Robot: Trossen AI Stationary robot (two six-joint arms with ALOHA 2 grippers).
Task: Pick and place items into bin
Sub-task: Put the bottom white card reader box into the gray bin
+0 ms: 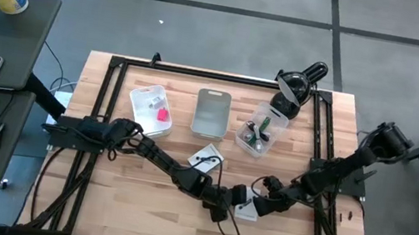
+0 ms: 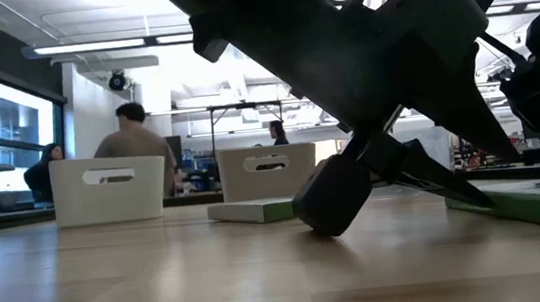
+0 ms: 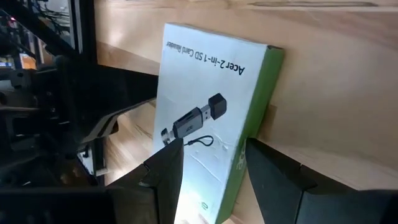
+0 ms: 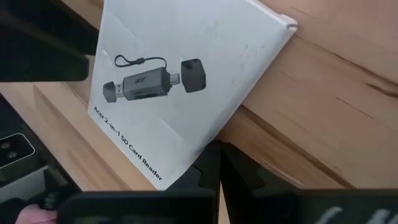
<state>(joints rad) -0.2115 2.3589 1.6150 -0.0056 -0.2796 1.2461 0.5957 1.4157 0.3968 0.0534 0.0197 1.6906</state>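
Observation:
A white card box (image 1: 246, 212) with a green side, printed with a black card reader, lies on the wooden table near its front edge. My left gripper (image 3: 211, 155) is open astride the box's green long edge at one end, one finger over the white face (image 3: 186, 81) and one beside the green side (image 3: 255, 106); I cannot tell whether they touch it. My right gripper (image 4: 216, 155) is shut at the opposite long edge. A second white box (image 1: 204, 159) lies flat farther back. A pink block (image 1: 163, 113) sits in the left bin and a green pen (image 1: 260, 134) in the right bin. My right gripper meets the card box with the tips of its shut fingers (image 4: 211, 171) at the plain long edge (image 4: 208, 140), near the corner by the printed title. The fingers slant down from the table's right side, across that edge. The box stays down on the table.
Three bins stand in a row at the back: a white one (image 1: 142, 98), a grey one (image 1: 212, 111) and a clear one (image 1: 268, 118). A black lamp-like thing (image 1: 299, 83) stands behind them. A dark frame (image 1: 100, 117) runs round the table. People sit in the room beyond.

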